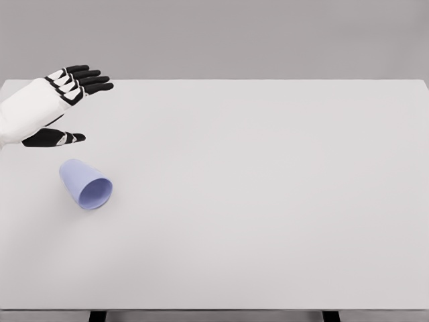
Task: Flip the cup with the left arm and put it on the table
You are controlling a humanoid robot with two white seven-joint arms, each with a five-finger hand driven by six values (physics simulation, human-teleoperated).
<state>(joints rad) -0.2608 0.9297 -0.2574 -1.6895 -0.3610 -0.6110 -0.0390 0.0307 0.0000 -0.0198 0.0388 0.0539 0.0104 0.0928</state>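
A pale blue cup (85, 184) lies on its side on the white table (268, 201), at the left. Its open mouth faces the front right and its closed base points to the back left. My left hand (79, 107) hovers behind and slightly left of the cup, apart from it. The hand is open: the black fingers (90, 79) stretch out to the right and the thumb (57, 138) sits below them, with nothing between. The right arm does not show.
The table's far edge (214, 80) runs behind the hand and its front edge (214, 310) lies near the bottom of the view. A plain grey wall stands behind.
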